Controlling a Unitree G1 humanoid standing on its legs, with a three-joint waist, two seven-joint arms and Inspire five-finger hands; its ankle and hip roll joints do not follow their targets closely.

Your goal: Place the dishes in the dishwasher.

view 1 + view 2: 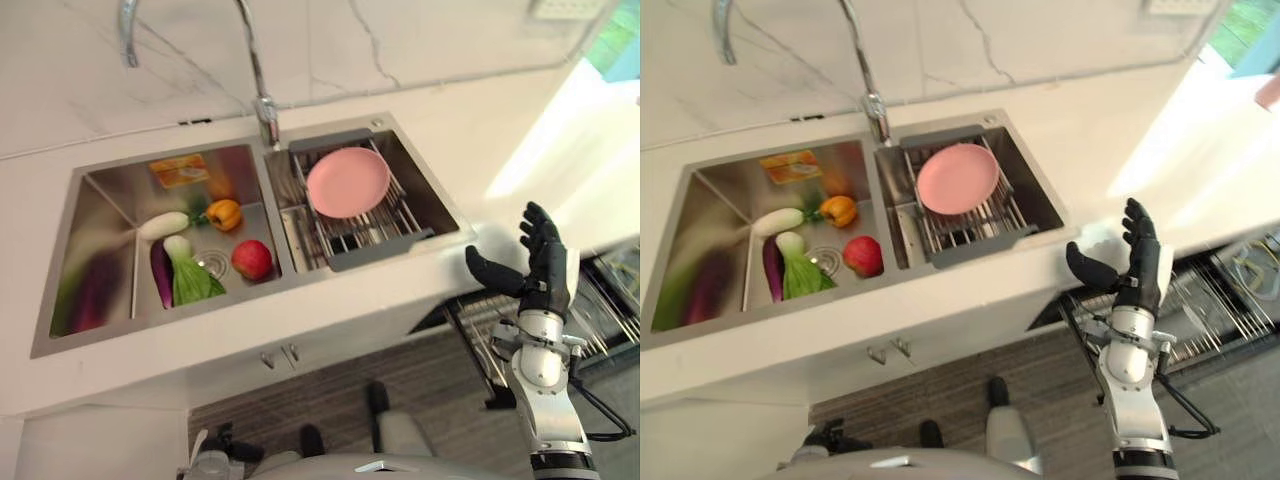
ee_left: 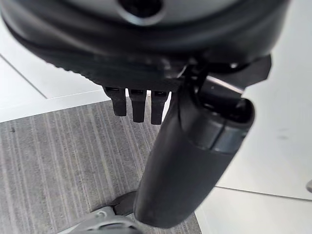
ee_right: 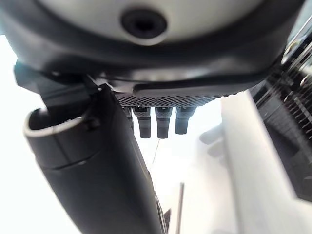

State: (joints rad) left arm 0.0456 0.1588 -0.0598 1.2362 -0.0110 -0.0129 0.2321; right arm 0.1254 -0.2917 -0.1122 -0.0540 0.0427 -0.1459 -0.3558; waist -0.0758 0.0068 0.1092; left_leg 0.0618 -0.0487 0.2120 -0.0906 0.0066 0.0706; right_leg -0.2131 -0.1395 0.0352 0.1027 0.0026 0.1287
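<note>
A pink plate (image 1: pixel 348 182) lies on the wire drying rack (image 1: pixel 385 226) in the right basin of the steel sink (image 1: pixel 100 180). My right hand (image 1: pixel 542 262) is raised in front of the counter edge, well to the right of the plate, open with straight fingers and the thumb spread, holding nothing. Below it the open dishwasher's wire rack (image 1: pixel 478 322) shows under the counter. My left hand (image 2: pixel 195 141) hangs over the grey floor with straight fingers and an empty palm.
The left basin holds a red apple (image 1: pixel 252 259), a yellow pepper (image 1: pixel 224 214), an eggplant (image 1: pixel 161 273), a leafy green (image 1: pixel 192 278) and a white radish (image 1: pixel 163 225). A curved tap (image 1: pixel 262 95) stands behind the sink. White counter (image 1: pixel 450 120) stretches to the right.
</note>
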